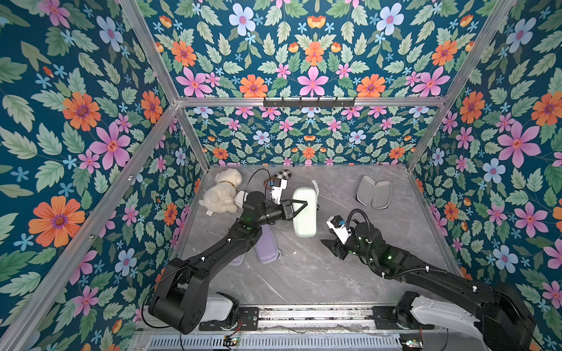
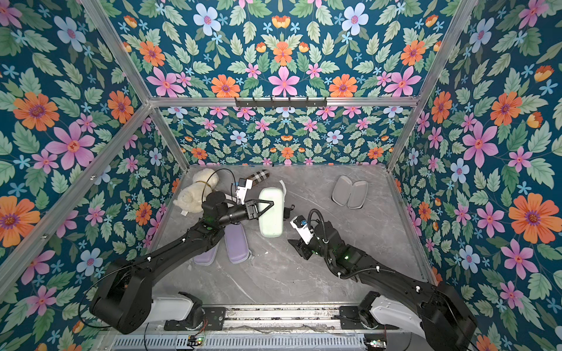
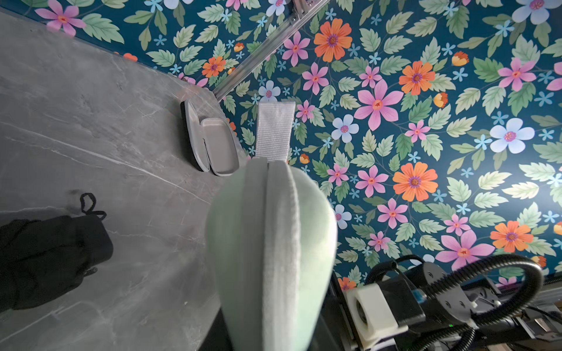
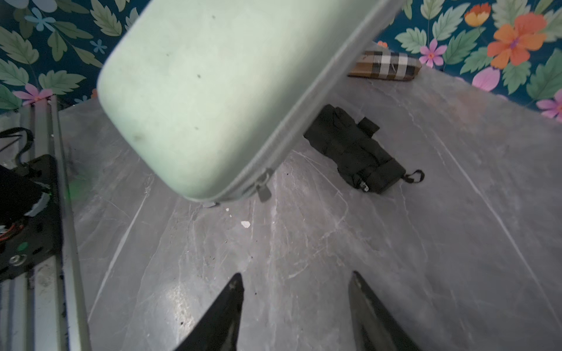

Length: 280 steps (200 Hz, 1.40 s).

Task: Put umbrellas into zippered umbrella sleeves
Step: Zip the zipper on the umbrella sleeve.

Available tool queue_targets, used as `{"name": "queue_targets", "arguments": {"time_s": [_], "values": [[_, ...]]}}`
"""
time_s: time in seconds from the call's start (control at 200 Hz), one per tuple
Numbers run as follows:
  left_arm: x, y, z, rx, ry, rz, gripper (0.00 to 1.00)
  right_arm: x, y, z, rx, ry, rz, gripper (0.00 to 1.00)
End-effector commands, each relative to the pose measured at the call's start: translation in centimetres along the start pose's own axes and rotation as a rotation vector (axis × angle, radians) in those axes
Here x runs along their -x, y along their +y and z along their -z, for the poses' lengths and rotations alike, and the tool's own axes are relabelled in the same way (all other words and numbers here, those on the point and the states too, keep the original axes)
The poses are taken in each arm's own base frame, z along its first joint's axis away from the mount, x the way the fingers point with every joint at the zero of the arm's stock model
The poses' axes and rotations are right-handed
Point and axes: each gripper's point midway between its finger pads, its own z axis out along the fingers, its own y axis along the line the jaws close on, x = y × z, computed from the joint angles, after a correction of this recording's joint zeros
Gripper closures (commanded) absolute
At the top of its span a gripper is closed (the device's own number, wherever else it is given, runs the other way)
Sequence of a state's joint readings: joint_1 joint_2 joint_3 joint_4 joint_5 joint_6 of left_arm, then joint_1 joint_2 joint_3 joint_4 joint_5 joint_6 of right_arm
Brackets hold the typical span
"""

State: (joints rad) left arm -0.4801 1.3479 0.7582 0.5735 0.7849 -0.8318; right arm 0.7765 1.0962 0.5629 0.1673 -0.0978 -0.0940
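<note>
You had the left claw (image 1: 299,206) clamped on the mint green sleeve (image 1: 305,221), up off the tabletop (image 1: 334,267), zip apparently closed. Right claw (image 4: 295,282) was half open and empty. Probably setting it aside; next, the black umbrella (image 4: 354,155) needed moving to the open sleeve (image 1: 373,191).

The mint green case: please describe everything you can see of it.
The mint green case is oblong, round-ended, with a smooth, slightly smudged shell. Its grey zipper is shut, the pull hanging at one end; a white webbing strap sticks out from the other. The left gripper pinches its side, seemingly holding it above the table.
</note>
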Motion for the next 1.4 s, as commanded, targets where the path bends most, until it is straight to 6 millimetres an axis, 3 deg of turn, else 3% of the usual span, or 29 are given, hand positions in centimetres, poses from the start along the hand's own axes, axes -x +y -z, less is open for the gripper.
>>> {"name": "queue_targets", "arguments": {"time_s": [0.0,0.425,0.88,1.06,1.395], "values": [[0.1,-1.0,-0.3,-0.033,0.01,-0.048,0.84,1.4,-0.9,-0.6,-0.074,-0.032,0.132,0.46],[-0.3,-1.4,-0.7,-0.043,0.023,-0.052,0.84,2.7,-0.1,-1.8,-0.072,-0.043,0.244,0.6],[-0.7,-1.2,-0.8,-0.037,0.037,-0.056,0.85,3.3,0.7,-2.4,-0.076,-0.068,0.256,0.62],[-1.1,-0.6,-0.9,-0.027,0.045,-0.05,0.86,4.1,0.6,-2.2,-0.088,-0.087,0.261,0.74],[-1.6,0.0,-1.0,-0.018,0.057,-0.039,0.88,3.6,0.6,-2.3,-0.096,-0.074,0.289,0.95]]}}
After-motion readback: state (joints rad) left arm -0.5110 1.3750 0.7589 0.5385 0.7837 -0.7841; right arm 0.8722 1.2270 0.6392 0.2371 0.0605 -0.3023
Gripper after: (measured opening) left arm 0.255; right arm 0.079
